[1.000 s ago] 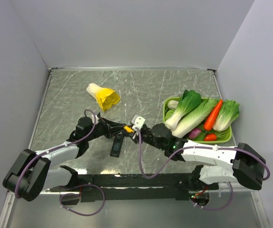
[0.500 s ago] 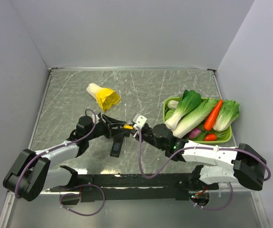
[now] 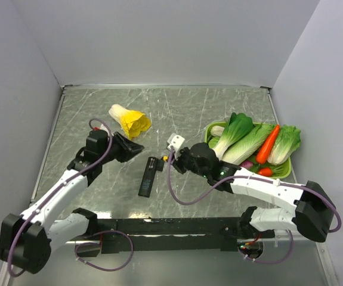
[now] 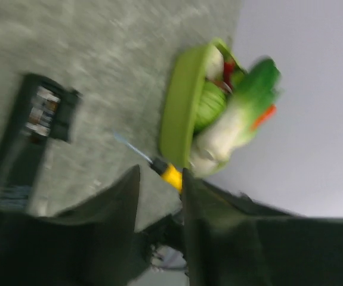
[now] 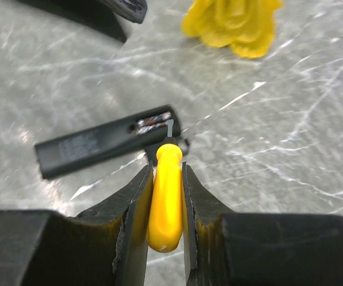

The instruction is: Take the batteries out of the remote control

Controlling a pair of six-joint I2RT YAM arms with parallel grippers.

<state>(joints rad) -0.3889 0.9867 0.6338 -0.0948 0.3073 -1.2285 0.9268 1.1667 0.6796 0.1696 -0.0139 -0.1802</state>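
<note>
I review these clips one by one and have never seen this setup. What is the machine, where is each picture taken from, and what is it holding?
These are two robot arms bolted at the table's near edge. The wide picture looks down from above and behind them; the other two come from a camera on each wrist. On the table lie a black remote control, its back open with the batteries showing, a yellow leafy vegetable, and a green tray of vegetables. The right arm's fingers are clamped on a yellow-handled screwdriver, its tip in the air well above the batteries. The left arm's fingers are apart and hold nothing.
</note>
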